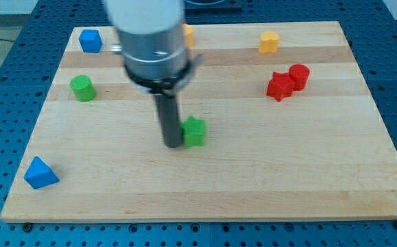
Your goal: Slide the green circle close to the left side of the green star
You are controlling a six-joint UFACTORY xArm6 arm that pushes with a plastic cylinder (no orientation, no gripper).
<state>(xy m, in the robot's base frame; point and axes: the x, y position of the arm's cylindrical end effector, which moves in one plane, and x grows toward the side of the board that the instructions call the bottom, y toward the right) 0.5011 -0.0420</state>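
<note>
The green circle (83, 88) stands near the view's left, in the upper half of the wooden board (205, 185). The green star (195, 130) lies near the middle of the board. My tip (173, 145) rests on the board right against the star's left side, far to the right of and below the green circle. The dark rod hangs from the large grey arm end at the view's top.
A blue block (90, 40) sits at the top left and a blue triangle (40, 173) at the bottom left. A yellow block (269, 42) is at the top right, an orange-yellow block (188, 34) shows behind the arm. A red star (279, 86) touches a red circle (299, 76).
</note>
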